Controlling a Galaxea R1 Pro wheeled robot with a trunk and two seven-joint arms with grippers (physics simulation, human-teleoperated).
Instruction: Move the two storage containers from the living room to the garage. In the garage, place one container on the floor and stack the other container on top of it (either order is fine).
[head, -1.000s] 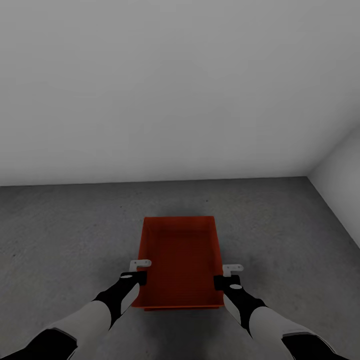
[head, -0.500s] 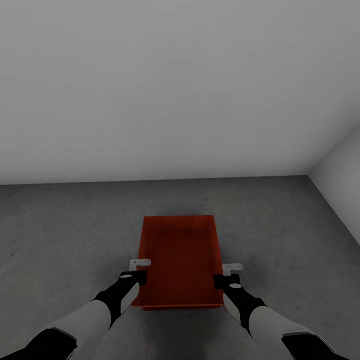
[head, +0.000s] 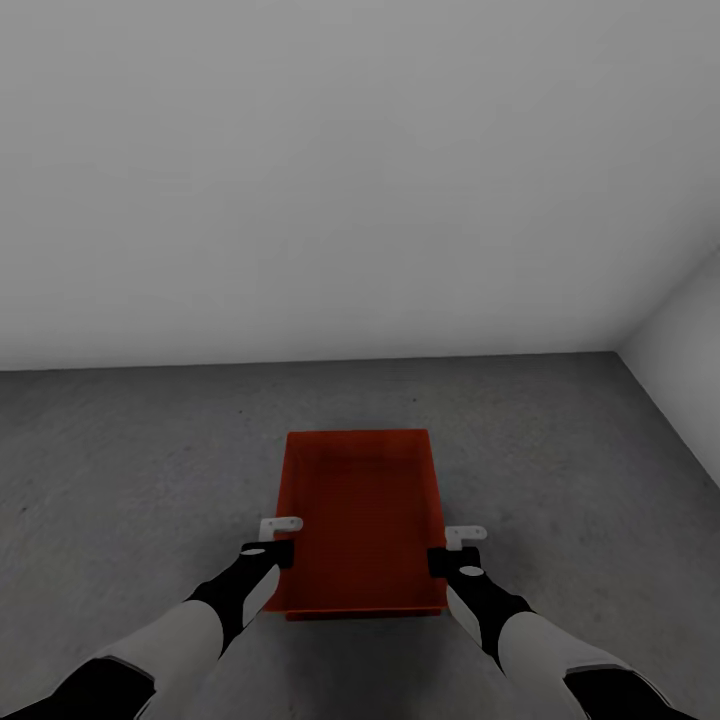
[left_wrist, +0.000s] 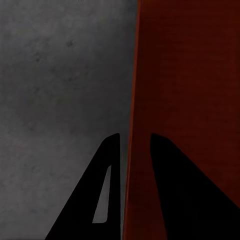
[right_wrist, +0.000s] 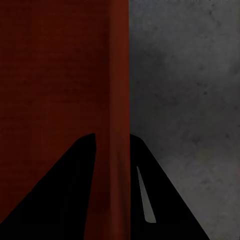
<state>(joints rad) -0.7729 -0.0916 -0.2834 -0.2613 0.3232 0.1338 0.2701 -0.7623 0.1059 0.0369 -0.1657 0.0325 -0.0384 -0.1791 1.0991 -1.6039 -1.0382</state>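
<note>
1. One storage container (head: 362, 520) was in the garage, low over or resting on the concrete floor (head: 130, 470) (contact unclear); stacking the second remained, I judged.
2. Left gripper (head: 272, 540) and right gripper (head: 455, 549) each straddled a side wall, open around it, forearms reaching forward symmetrically.
</note>
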